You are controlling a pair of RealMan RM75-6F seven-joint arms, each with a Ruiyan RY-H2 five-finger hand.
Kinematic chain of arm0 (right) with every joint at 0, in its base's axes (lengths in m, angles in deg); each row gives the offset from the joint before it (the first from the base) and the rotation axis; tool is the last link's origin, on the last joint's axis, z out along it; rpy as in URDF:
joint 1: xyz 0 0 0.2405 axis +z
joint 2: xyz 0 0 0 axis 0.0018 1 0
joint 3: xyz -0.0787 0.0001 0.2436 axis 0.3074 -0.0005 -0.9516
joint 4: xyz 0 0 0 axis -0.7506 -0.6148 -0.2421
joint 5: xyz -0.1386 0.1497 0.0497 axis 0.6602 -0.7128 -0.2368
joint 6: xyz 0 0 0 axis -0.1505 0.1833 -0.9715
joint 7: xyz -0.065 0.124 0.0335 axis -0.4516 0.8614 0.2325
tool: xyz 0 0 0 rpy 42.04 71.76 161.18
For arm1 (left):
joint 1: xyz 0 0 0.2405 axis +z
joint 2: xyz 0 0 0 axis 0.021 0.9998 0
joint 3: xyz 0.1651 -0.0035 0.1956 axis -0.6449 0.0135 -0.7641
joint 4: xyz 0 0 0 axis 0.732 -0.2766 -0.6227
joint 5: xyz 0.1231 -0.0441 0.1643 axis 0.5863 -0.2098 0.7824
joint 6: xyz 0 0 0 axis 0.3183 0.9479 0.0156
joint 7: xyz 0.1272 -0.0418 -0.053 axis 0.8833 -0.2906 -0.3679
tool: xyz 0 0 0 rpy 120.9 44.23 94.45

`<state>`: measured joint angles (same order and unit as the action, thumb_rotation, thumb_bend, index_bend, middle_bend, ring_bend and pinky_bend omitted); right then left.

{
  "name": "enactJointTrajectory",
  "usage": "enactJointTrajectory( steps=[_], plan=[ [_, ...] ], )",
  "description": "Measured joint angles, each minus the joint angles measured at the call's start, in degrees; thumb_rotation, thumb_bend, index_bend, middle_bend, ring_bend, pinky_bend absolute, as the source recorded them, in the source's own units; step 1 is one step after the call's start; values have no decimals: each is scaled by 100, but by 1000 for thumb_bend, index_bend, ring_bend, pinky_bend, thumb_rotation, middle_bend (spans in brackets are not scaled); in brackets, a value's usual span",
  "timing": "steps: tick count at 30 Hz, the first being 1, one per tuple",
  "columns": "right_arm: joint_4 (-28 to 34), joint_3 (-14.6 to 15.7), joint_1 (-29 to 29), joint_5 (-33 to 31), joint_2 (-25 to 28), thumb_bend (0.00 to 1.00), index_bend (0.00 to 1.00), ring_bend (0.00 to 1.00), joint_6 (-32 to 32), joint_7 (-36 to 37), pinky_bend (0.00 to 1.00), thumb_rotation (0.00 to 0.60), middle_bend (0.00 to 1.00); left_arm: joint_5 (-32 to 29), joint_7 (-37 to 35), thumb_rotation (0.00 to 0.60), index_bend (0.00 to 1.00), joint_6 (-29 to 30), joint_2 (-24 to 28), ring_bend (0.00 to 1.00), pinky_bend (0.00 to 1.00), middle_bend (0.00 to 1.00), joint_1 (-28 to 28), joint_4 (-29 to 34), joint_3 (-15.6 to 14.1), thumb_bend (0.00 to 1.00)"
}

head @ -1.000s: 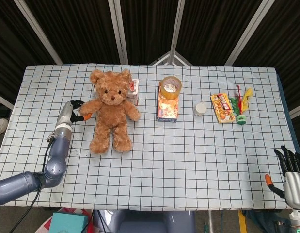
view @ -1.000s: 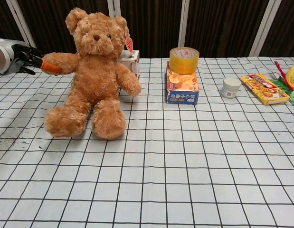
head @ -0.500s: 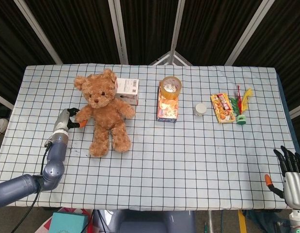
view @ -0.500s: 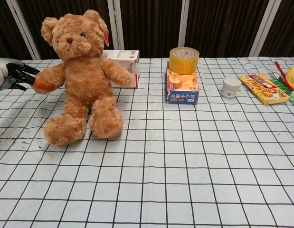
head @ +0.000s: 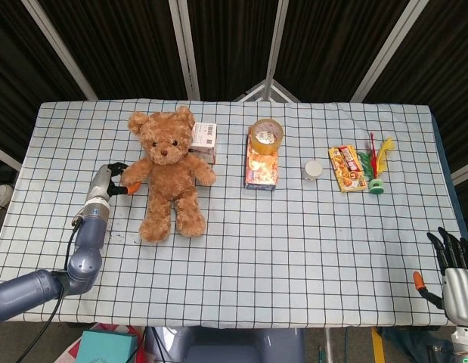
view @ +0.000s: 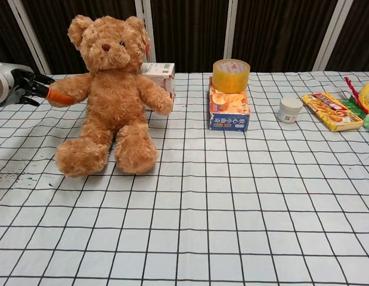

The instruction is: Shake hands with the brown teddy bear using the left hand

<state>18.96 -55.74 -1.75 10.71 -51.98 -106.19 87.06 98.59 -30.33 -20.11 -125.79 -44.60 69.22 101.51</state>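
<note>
The brown teddy bear (head: 168, 172) sits upright on the left part of the table (head: 241, 257), which has a white cloth with a dark grid. Its legs point to the near edge and its back is toward the far edge. The left hand (head: 113, 180) is at the bear's side, and its dark fingers (view: 34, 86) are closed around the end of the bear's arm, so the hand holds the paw; an orange fingertip shows against the fur. This arm of the bear is stretched out sideways toward the left edge of the table. In the chest view the left hand (view: 23, 88) is close to the left border of the picture.

Just behind the bear, touching or almost touching its shoulder, stands a small white box (head: 204, 141). To the right of it, apart from the bear, is an orange and blue box (head: 261, 169) with a roll of yellow tape (head: 267, 134) on top. Further right are a small white jar (head: 313, 170), a flat snack packet (head: 347, 168) and a feathered toy (head: 377, 162) near the right side.

The whole near half of the table is bare cloth, from the bear's feet to the right edge.

The right hand (head: 454, 271) is off the table, beyond the near right corner. Its fingers are straight and apart, and it holds nothing.
</note>
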Motion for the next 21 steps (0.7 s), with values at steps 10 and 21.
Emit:
enactJointTrajectory(
  steps=[10, 21],
  plan=[
    [-17, -3, 19, -14, -7, 367, 129, 87, 48, 26, 0, 600, 65, 185, 42, 600, 0, 88, 246, 0, 0, 0, 156, 322, -128, 105],
    [-24, 4, 17, 17, -19, 367, 129, 87, 15, 13, 0, 600, 66, 842, -156, 600, 0, 647, 2387, 0, 0, 0, 1382, 2602, -272, 203]
  ],
)
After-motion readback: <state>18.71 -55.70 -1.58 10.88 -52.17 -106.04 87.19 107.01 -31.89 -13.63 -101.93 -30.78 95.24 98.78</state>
